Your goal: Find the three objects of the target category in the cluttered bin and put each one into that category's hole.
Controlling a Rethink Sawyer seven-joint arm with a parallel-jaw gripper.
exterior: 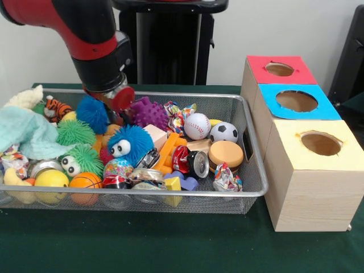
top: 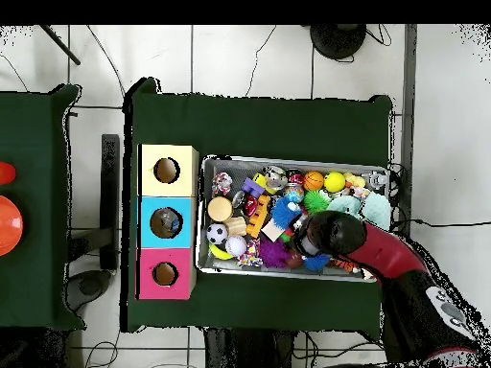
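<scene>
Green cloth covered the desk [exterior: 170,250], and from the front you saw the bin [exterior: 257,187] of silver mesh packed with clutter: a baseball [exterior: 197,125], a soccer ball [exterior: 224,132], a small basketball [exterior: 86,181], a purple spiky ball [exterior: 149,113], a blue furry toy with eyes [exterior: 129,143] and a pale blue cloth [exterior: 25,133]. Beside the bin stood three wooden boxes, their tops red [exterior: 280,70], blue [exterior: 297,102] and yellow [exterior: 320,144], each with a round hole. Your arm came down over the bin's far side, and the hand [exterior: 114,99] was low among the toys near a blue spiky ball [exterior: 92,112]; whether it was wide, narrow or holding anything, you could not tell.

From overhead, you had the arm [top: 384,254] reaching across the bin's rim [top: 288,159], its end over the clutter near the edge closest to the robot. The three boxes [top: 168,220] lay in a row just beside the bin. Nothing showed whether any hole had taken an object; the balls you could see all lay in the bin, so the sorting looked to be mostly or wholly ahead of you.
</scene>
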